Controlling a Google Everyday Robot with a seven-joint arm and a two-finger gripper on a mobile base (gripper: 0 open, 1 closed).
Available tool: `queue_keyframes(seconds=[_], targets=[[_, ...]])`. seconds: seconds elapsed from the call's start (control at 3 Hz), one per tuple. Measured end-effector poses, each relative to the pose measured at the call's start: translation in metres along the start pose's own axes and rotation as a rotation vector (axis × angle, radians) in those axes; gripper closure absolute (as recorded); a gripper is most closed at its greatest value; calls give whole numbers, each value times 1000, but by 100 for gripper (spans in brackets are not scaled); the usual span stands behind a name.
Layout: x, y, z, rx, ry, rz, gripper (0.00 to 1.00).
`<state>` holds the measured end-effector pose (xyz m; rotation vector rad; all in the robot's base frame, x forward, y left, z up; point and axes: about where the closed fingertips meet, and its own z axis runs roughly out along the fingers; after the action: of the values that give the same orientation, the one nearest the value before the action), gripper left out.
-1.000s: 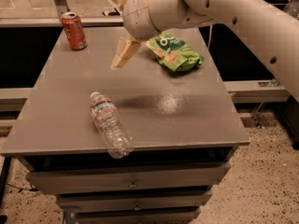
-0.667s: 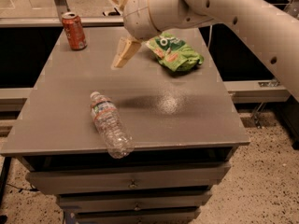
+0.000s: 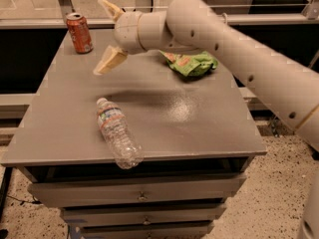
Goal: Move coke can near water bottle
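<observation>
The coke can [image 3: 79, 32], red-orange with a silver top, stands upright at the far left corner of the grey table [image 3: 199, 128]. The water bottle [image 3: 117, 132], clear crinkled plastic with a white cap and a coloured label band, lies on its side near the table's front left edge. My gripper [image 3: 105, 36] hangs above the table's far left part, just right of the can and apart from it. It is open and empty, with one finger [image 3: 109, 60] low and the other high.
A green snack bag [image 3: 192, 63] lies at the table's far middle-right, partly behind my arm [image 3: 239, 49]. Drawers [image 3: 139, 195] sit below the tabletop. A rail and glass panel run behind the table.
My gripper and arm have moved left towards the coke can. The can, the bottle and the snack bag have not moved.
</observation>
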<state>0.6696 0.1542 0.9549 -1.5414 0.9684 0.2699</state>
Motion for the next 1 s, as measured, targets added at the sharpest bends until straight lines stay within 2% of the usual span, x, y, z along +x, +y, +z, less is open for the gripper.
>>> queue_keyframes(seconds=[0.33,0.67,1.0], targets=[[29,-4,49,106,-23,138,0],[51,-25,80,218,7,236,0],[71,-44,95,272,37,316,0]])
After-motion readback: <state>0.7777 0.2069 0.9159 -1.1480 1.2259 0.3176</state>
